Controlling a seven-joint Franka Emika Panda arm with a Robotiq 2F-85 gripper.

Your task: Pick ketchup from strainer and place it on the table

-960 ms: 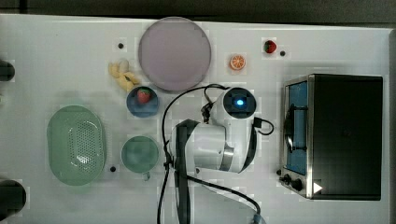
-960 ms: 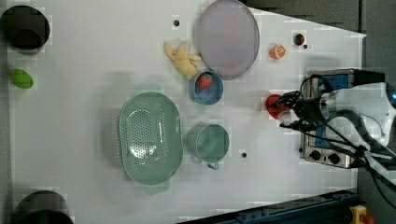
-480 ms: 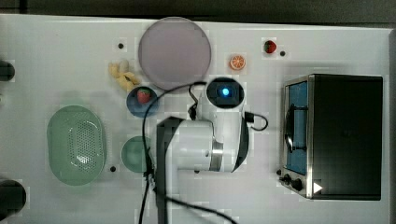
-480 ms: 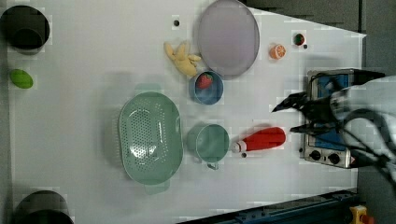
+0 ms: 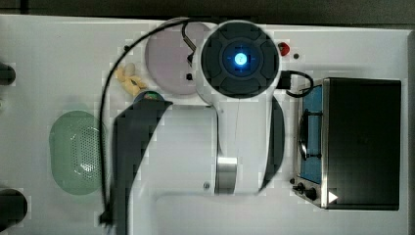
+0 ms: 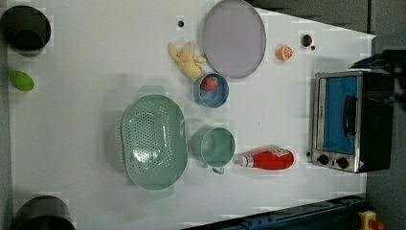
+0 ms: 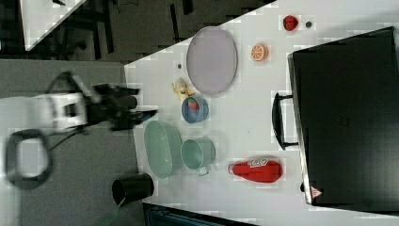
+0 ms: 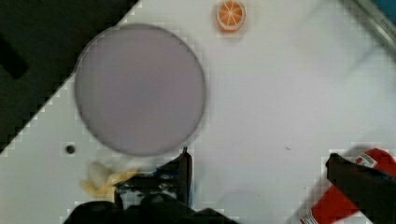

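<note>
Change since earlier frame: small red squeeze ketchup bottle [image 6: 267, 159] with white cap now lies on the white flat worktop [image 6: 86, 48]; earlier it was at the end effector.
Ketchup position: on its side, between round green cup [image 6: 216, 146] and silver toaster oven [image 6: 345, 120], cap toward the cup.
Strainer: pale green perforated oval strainer [image 6: 153, 141], empty.
End effector [image 8: 259, 172]: fingers wide apart, holding nothing, raised off the worktop.
Counts: one ketchup bottle, one strainer, one cup, one grey-lilac plate [image 6: 233, 37], one blue bowl [image 6: 211, 90].
</note>
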